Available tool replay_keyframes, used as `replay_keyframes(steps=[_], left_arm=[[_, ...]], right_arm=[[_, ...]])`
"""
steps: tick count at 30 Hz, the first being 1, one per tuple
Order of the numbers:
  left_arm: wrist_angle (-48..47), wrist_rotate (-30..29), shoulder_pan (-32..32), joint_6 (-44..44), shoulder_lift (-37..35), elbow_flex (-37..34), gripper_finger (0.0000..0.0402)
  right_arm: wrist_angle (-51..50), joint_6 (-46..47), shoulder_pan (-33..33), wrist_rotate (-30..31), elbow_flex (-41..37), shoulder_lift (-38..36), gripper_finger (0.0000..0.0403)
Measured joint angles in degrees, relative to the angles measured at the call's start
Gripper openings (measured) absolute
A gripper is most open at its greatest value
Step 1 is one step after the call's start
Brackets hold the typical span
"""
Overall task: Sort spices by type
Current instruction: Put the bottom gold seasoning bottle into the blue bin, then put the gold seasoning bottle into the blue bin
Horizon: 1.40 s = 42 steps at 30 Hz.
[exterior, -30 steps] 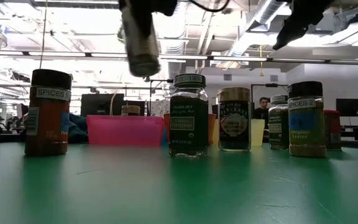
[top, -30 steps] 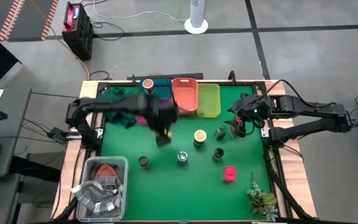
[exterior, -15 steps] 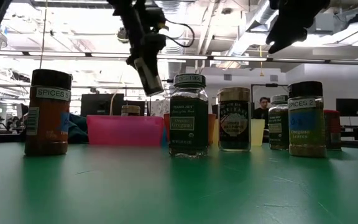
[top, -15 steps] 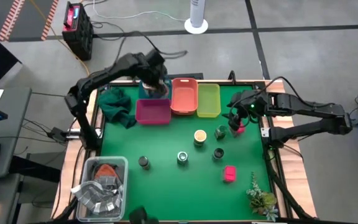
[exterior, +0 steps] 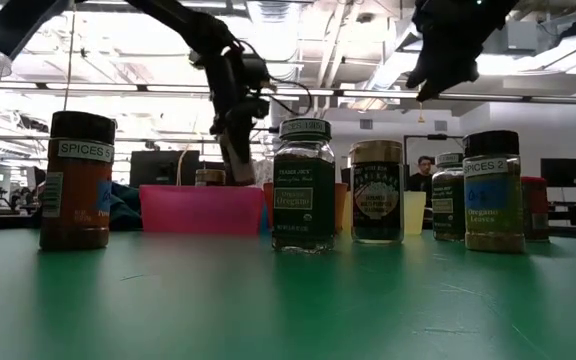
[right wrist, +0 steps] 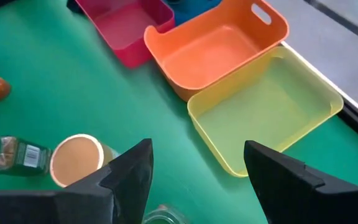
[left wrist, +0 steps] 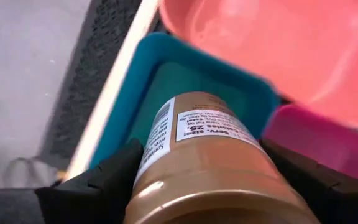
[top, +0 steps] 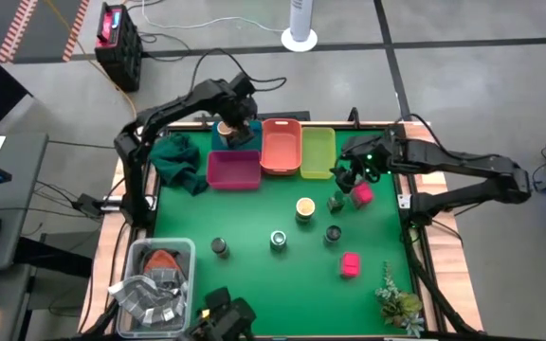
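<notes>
My left gripper (top: 238, 131) is over the blue tray (left wrist: 166, 68) at the table's far edge, shut on a brown spice jar (left wrist: 210, 162) with a white label. A tan-topped jar (top: 224, 130) shows in that tray beside it. My right gripper (right wrist: 197, 168) hangs open and empty above the table's right half, near a pink box (top: 361, 192). Standing on the green mat are a tan-topped jar (top: 304, 207), a green-topped jar (top: 336, 201), two dark-topped jars (top: 334, 233) (top: 219, 246), a clear jar (top: 279, 239) and a second pink box (top: 350, 263). My left gripper pinches the jar's round body (left wrist: 166, 134) between its two fingers (left wrist: 114, 177), one on each side. The fingers slant down from above and lie along the jar. The jar is tilted, far end down over the blue tray; whether it touches the tray cannot be told.
Magenta (top: 232, 170), orange (top: 281, 145) and yellow-green (top: 318, 152) trays stand in a row at the far edge. A dark green cloth (top: 178, 156) lies at the far left, a clear tub of grey packets (top: 154, 284) at the near left, a plant sprig (top: 396, 298) at the near right.
My left gripper has carried the jar from above the middle of the mat toward the far edge, tipping more steeply down, and has sunk over the blue tray. My right gripper has shifted a little toward the table's left and rolled; it stays open.
</notes>
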Motion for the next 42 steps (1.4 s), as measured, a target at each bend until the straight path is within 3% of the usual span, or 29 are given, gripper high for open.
replay_keyframes(steps=[5,17,28,36,42], left_arm=[[-0.50,-2.99,0.03,6.36,2.60,0.02,0.0276],[-0.61,-8.35,0.22,6.38,6.98,0.00,0.0281],[-1.92,-10.20,0.03,3.52,6.95,0.21,0.0344],[-3.60,-8.56,-1.03,-0.34,6.89,10.22,0.0345],[-9.18,-7.16,-8.96,-2.59,6.83,18.18,0.0345]], right_arm=[[0.12,0.91,0.47,-0.08,0.00,1.26,0.0279],[0.19,2.56,0.83,-0.17,-0.02,1.14,0.0279],[0.19,2.36,0.79,-0.23,-0.02,1.12,0.0279],[-0.87,1.63,0.67,-0.41,-0.07,1.12,0.0279],[-4.70,0.76,0.32,-0.39,-0.07,-0.03,0.0279]])
